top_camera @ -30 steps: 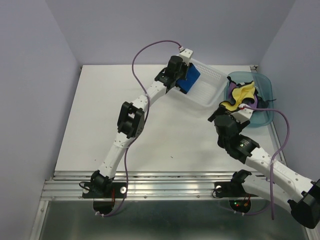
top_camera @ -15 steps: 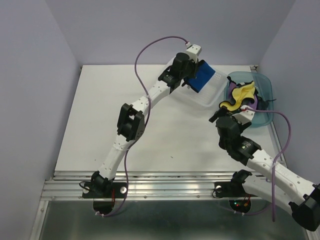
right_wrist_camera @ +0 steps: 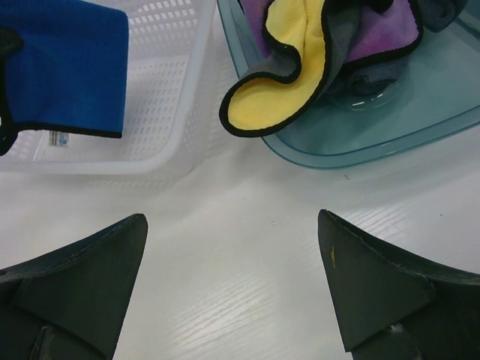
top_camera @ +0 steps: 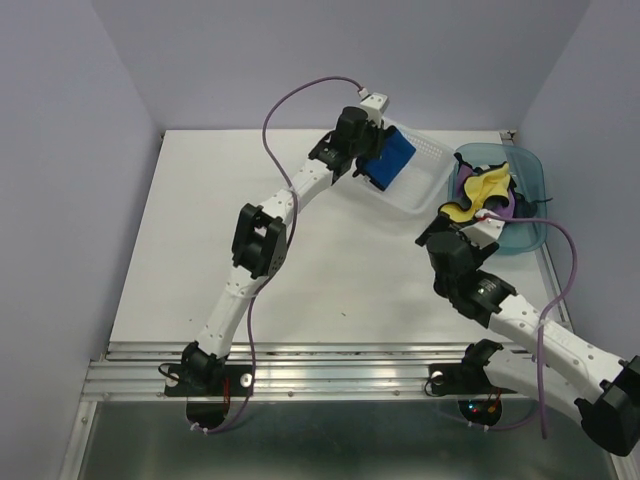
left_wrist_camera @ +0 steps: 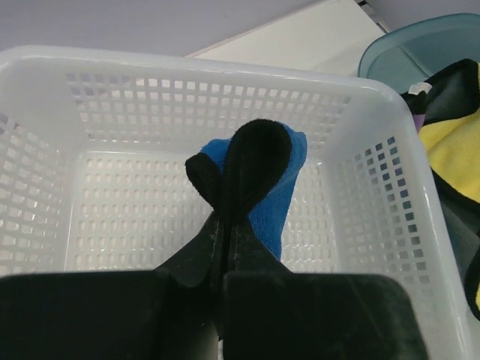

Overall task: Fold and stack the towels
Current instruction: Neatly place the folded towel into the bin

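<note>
The left end effector (left_wrist_camera: 251, 150) is clamped shut on the folded bright blue towel (left_wrist_camera: 279, 202), which is held over the white slotted basket (left_wrist_camera: 375, 187). Whether the towel touches the basket floor cannot be told. Compared with half a second earlier, the towel has been drawn back toward the basket's left side and slightly lowered, after being swung out over the middle. Placement is judged to be under way, and release has not been made. The right end effector (right_wrist_camera: 231, 219) is held above the counter (top_camera: 220, 230) with fingers apart, gripping nothing. The yellow towel (right_wrist_camera: 285, 82) and purple towel (right_wrist_camera: 382, 30) are left crumpled in the teal bin (right_wrist_camera: 390, 127), so most folding remains.
</note>
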You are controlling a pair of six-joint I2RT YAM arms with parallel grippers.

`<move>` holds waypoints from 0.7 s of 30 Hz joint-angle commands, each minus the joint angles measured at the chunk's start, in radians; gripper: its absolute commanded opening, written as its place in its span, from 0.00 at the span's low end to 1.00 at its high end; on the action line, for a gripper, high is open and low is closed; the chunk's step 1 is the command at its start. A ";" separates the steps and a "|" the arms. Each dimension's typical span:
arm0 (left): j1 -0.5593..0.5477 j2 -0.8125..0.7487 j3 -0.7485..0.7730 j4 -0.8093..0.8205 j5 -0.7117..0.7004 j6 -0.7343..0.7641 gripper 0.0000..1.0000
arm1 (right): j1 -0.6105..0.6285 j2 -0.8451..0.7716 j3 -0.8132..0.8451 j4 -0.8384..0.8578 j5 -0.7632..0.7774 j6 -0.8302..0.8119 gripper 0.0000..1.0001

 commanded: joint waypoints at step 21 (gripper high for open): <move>0.038 0.032 0.059 0.052 -0.105 0.053 0.67 | -0.007 0.037 0.019 0.024 0.077 0.017 1.00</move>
